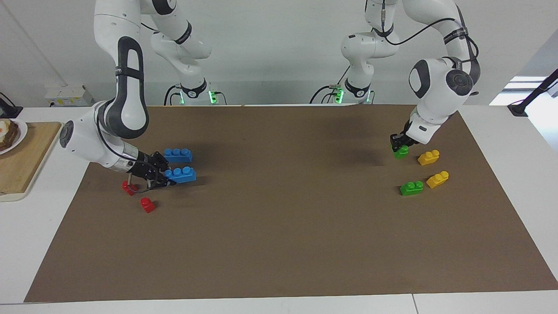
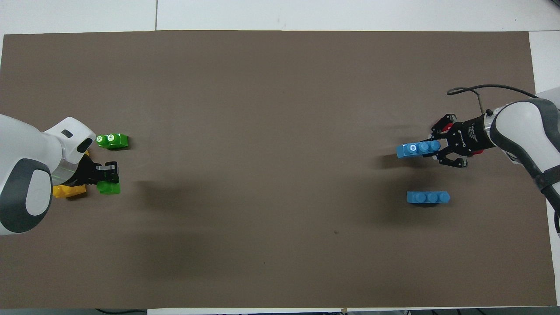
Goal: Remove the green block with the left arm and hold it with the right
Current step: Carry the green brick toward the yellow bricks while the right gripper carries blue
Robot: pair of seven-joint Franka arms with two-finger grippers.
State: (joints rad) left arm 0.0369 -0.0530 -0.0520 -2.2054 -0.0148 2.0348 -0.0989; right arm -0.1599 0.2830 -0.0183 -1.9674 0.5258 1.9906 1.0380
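My left gripper (image 1: 399,142) is shut on a green block (image 1: 401,151) at the left arm's end of the brown mat, well above the mat. In the overhead view the left gripper (image 2: 107,172) partly covers this green block (image 2: 109,188). A second, identical green block (image 1: 411,188) lies free on the mat farther from the robots and also shows in the overhead view (image 2: 113,141). My right gripper (image 1: 168,179) is shut on one end of a blue three-stud brick (image 1: 181,174) and holds it just above the mat at the right arm's end; it also shows from overhead (image 2: 437,148).
Two yellow bricks (image 1: 428,157) (image 1: 437,179) lie beside the green blocks. Another blue brick (image 1: 178,154) lies nearer to the robots than the held one. Two red bricks (image 1: 127,187) (image 1: 148,204) lie by the right gripper. A wooden board (image 1: 22,161) with a plate sits off the mat.
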